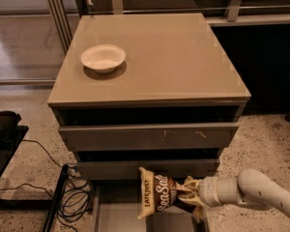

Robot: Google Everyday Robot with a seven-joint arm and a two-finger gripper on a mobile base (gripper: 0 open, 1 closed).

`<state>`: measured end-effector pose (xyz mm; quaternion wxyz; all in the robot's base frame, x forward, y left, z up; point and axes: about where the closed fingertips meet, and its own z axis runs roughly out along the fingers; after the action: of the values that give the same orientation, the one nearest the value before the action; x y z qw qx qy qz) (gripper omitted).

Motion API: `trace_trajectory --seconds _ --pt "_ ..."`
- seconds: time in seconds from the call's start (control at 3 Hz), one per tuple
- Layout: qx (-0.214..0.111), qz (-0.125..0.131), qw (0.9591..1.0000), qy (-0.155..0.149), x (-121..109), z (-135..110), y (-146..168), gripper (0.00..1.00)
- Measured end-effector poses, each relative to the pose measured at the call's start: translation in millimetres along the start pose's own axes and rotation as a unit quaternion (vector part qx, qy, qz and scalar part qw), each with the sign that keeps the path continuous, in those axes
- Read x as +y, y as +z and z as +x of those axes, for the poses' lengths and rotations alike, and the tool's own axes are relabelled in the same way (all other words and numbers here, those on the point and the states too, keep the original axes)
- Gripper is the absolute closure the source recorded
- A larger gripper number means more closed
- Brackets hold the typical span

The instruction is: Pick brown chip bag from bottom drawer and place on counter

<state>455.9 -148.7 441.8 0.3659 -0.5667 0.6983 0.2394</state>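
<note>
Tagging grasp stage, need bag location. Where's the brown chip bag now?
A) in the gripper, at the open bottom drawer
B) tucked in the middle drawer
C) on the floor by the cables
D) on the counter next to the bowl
A: the gripper has its fingers closed on the right end of the brown chip bag, over the bottom drawer. The counter carries the bowl, no bag.

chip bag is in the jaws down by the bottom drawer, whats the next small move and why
Probably a lift straight up: the gripper, low at the cabinet's front, has its jaws pinching the brown chip bag at its right end above the bottom drawer, well below the counter.
</note>
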Motion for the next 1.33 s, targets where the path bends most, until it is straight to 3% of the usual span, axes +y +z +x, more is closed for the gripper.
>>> trace_trajectory --seconds 0.67,1.0,1.33 --pt "0.003 0.037 0.9985 -0.041 -9.8 -71.2 -83.1 1.0" --pt "0.015 0.051 0.9969 -0.058 -24.3 -124.6 -140.7 1.0" --pt "0.015 0.051 0.9969 -0.058 -24.3 -124.7 -140.7 1.0"
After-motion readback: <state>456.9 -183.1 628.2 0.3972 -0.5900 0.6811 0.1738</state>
